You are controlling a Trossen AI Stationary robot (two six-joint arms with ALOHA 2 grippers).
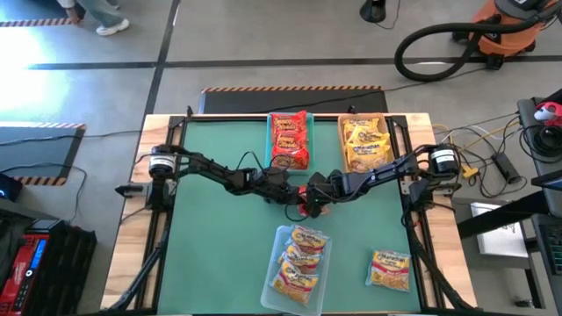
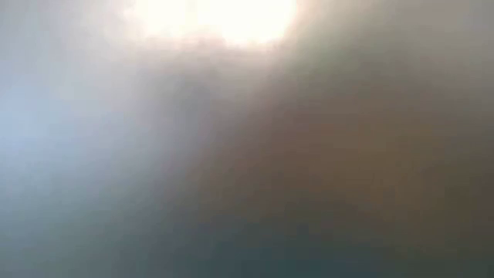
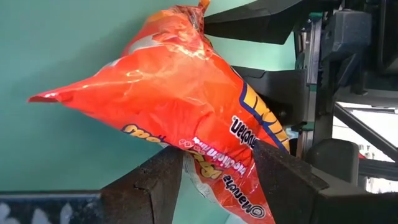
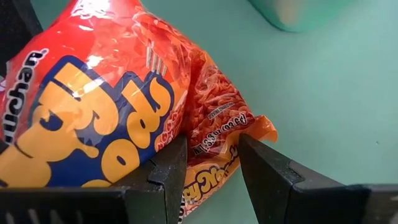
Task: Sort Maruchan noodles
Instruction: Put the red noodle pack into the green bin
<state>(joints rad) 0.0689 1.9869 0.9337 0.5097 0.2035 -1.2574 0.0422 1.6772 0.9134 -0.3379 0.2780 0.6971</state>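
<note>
Red packet point(image 1: 306, 200) hangs mid-table btwn both grippers: left point(image 3: 217, 174) is open around one end, right point(image 4: 211, 165) pinches the other; long axis runs arm-to-arm, so neither is nearer.

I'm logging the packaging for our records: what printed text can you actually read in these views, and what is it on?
"maruchan", seen inverted: on the red packet in the left wrist view.
"uchan", cut off by the frame edge: on the same red packet in the right wrist view.
Small print on its end seal: too small to read.
Packets in the bins: "Maruchan" on some; finer print too small to read.
</note>
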